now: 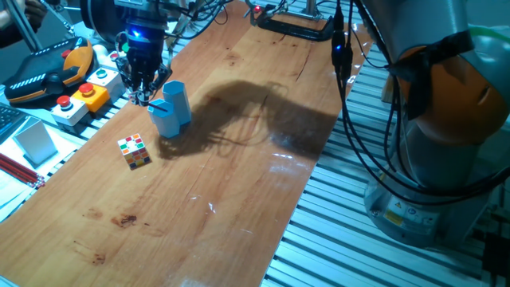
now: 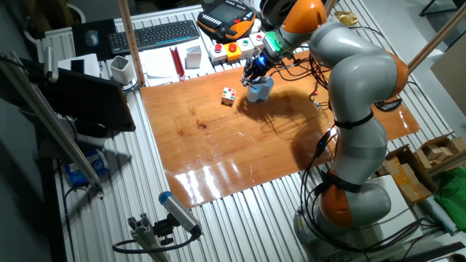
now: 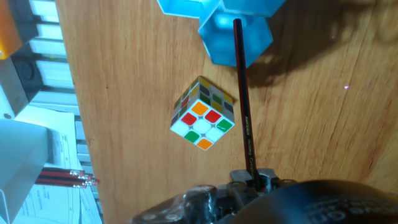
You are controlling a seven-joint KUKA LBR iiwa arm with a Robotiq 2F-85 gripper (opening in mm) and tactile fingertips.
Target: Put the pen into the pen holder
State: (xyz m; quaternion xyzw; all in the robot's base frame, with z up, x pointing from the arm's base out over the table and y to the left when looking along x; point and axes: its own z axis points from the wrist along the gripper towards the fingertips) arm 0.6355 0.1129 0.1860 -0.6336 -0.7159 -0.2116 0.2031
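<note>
Pen (image 3: 242,99) | clamped at its upper end in my closed end effector (image 3: 254,180), tilted so its tip reaches the rim of the pen holder (image 3: 236,34) tube beside it | puzzle cube (image 3: 203,113) beside, on tabletop (image 3: 311,124).

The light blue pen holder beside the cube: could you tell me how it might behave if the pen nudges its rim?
The light blue hexagonal plastic pen holder stands tall on a narrow base, so it would probably tip or slide easily. Hollow plastic suggests it is light. The thin reddish-brown pen, held in the hand, looks straight and stiff, so it would likely pass on a push rather than bend.
</note>
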